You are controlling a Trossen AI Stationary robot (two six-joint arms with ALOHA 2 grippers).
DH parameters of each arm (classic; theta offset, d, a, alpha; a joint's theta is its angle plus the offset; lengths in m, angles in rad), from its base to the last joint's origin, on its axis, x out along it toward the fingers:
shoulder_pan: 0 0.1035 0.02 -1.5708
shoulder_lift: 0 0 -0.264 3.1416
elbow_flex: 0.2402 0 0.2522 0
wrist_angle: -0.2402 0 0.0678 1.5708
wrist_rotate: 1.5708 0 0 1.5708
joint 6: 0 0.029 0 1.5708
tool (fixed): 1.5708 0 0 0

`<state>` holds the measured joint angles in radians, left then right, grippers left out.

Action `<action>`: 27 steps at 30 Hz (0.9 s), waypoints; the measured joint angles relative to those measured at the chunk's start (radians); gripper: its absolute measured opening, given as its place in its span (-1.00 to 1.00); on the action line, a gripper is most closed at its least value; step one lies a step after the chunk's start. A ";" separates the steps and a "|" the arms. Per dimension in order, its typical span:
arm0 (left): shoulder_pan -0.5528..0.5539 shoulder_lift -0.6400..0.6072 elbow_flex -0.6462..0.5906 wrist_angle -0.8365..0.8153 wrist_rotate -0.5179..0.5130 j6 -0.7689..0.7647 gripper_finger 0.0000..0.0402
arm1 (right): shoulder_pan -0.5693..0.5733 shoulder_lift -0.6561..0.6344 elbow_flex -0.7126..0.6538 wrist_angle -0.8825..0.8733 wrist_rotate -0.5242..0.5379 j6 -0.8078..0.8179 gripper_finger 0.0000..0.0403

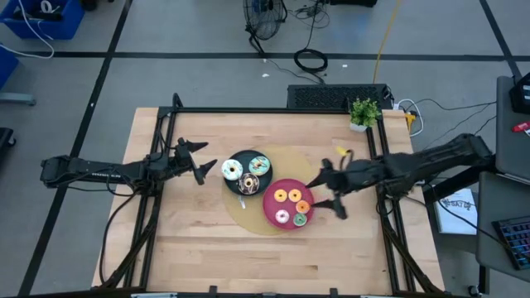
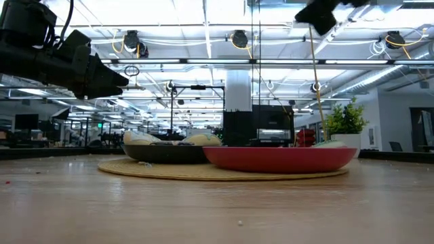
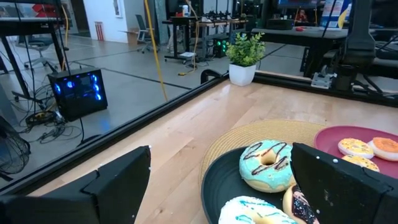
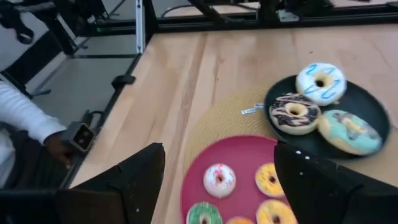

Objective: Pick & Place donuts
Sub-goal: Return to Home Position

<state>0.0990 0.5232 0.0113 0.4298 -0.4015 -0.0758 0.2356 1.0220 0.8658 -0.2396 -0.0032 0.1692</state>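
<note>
A black plate [image 1: 246,157] holds three donuts: a white one with teal stripes [image 1: 232,170], a teal one [image 1: 259,164] and a brown one [image 1: 249,184]. A red plate [image 1: 270,201] beside it holds several small donuts: yellow [image 1: 281,196], orange [image 1: 303,207], pink-white [image 1: 282,217] and green [image 1: 299,219]. My left gripper [image 1: 201,161] is open and empty, left of the black plate and above the table; its wrist view shows the teal donut [image 3: 266,165] ahead. My right gripper [image 1: 329,194] is open and empty, right of the red plate, above the table [image 4: 219,152].
Both plates rest on a round woven mat [image 1: 286,159] at the table's middle. A small potted plant [image 1: 363,112] stands at the far right corner. A person's white sleeve [image 4: 18,115] and hand [image 4: 56,149] show beyond the table's edge. Bare wood lies near and left.
</note>
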 joint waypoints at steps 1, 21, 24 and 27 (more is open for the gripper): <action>0.000 0.000 0.000 0.000 0.000 0.000 0.90 | 0.000 -0.040 0.000 -0.040 0.000 0.001 0.40; 0.000 0.000 0.000 0.000 0.000 0.000 0.90 | 0.000 -0.531 -0.385 0.065 0.004 0.014 0.40; 0.000 0.000 0.000 0.000 0.000 0.000 0.90 | -0.001 -0.599 -0.432 0.101 0.003 0.031 0.40; 0.000 0.000 0.000 0.000 0.000 0.000 0.90 | -0.001 -0.671 -0.461 0.099 0.003 0.051 0.41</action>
<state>0.0988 0.5232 0.0113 0.4297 -0.4015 -0.0757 0.2348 0.3513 0.4046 -0.1402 -0.0004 0.2207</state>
